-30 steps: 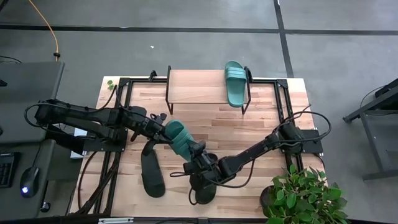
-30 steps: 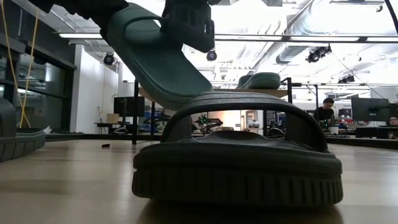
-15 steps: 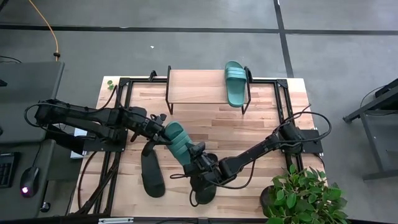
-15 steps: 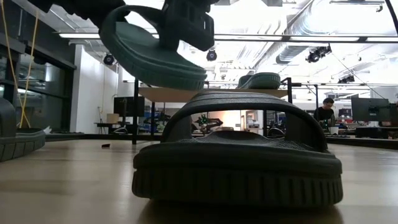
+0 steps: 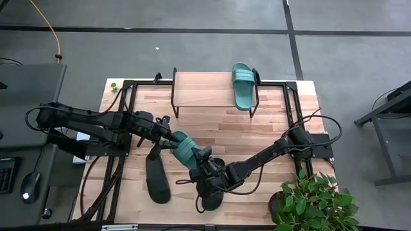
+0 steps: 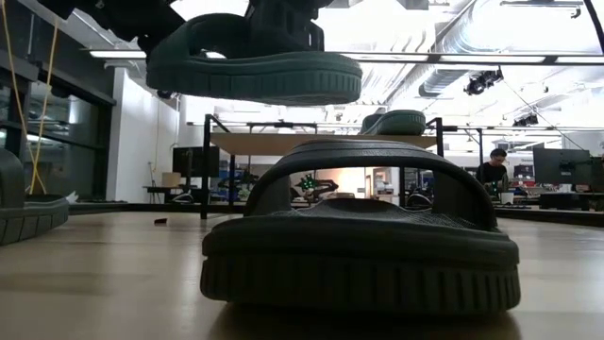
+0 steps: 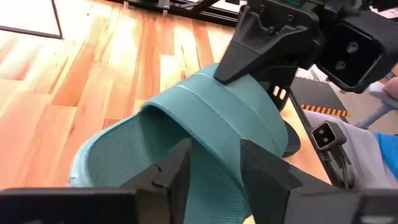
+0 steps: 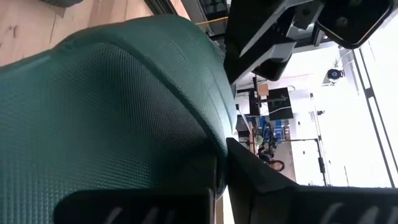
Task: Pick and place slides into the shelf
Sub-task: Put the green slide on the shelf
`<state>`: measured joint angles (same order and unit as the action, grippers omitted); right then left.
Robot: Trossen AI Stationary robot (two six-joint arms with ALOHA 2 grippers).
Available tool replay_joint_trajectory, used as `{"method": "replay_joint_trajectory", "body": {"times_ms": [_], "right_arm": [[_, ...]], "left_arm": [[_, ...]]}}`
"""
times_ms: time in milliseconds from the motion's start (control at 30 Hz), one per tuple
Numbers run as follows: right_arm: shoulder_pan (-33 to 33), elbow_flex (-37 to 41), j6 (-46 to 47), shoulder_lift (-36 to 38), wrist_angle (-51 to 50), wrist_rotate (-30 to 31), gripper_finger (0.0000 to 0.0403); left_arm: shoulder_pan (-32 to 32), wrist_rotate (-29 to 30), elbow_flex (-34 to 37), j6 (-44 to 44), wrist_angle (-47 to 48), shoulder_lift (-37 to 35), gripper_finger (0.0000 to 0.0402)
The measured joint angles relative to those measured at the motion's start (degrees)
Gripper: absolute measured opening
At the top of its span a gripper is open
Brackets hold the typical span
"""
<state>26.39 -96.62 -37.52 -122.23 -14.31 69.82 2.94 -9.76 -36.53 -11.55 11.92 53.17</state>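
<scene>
A teal slide (image 5: pixel 183 147) hangs in the air between my two grippers, sole down and level in the low view (image 6: pixel 255 74). My right gripper (image 5: pixel 198 156) is shut on it at the strap end. My left gripper (image 7: pixel 214 155) stands open at the strap end too. One black slide (image 5: pixel 157 178) lies flat on the table. Another black slide (image 6: pixel 359 246) lies under the right arm. A second teal slide (image 5: pixel 243 86) lies on the right end of the shelf (image 5: pixel 202 90). My right gripper holds the teal slide by its wide strap (image 7: pixel 249 93), one finger (image 7: pixel 252 53) lying on top of the strap; where the other finger sits is hidden by the slide. It comes from the table's near right. The slide is lifted clear and level. Whether my left gripper touches the strap, I cannot tell.
A potted plant (image 5: pixel 311 202) stands at the near right corner. Black frame rails (image 5: pixel 128 115) run along the table's sides. Bare wood (image 5: pixel 250 128) lies between the shelf and the arms.
The teal slide has turned from a steep slant, with its heel end low, to level above the black slide. It has also shifted a little toward the table's near edge.
</scene>
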Motion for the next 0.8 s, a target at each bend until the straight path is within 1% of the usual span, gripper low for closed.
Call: {"method": "replay_joint_trajectory", "body": {"times_ms": [133,267,333,433,567,800], "right_arm": [[0.0,0.0,-0.3,0.0,0.0,0.2,0.0001],[0.0,0.0,-1.3,0.0,0.0,3.4,0.0001],[0.0,0.0,-1.4,0.0,0.0,4.4,0.0001],[0.0,0.0,-1.2,0.0,-0.1,5.1,0.0000],[0.0,0.0,0.3,0.4,-0.7,4.9,0.0000],[0.0,0.0,6.8,5.2,-4.1,3.6,0.0000]], "left_arm": [[0.0,0.0,0.0,0.7,0.0,0.0,0.0153],[0.0,0.5,0.0,2.0,0.1,-0.2,0.0173],[0.0,2.2,0.0,2.4,0.3,-0.8,0.0180],[0.0,5.1,0.0,2.4,0.4,-2.4,0.0183],[0.0,7.5,0.0,2.4,1.7,-6.1,0.0184],[0.0,7.9,0.0,1.0,6.5,-11.7,0.0184]]}}
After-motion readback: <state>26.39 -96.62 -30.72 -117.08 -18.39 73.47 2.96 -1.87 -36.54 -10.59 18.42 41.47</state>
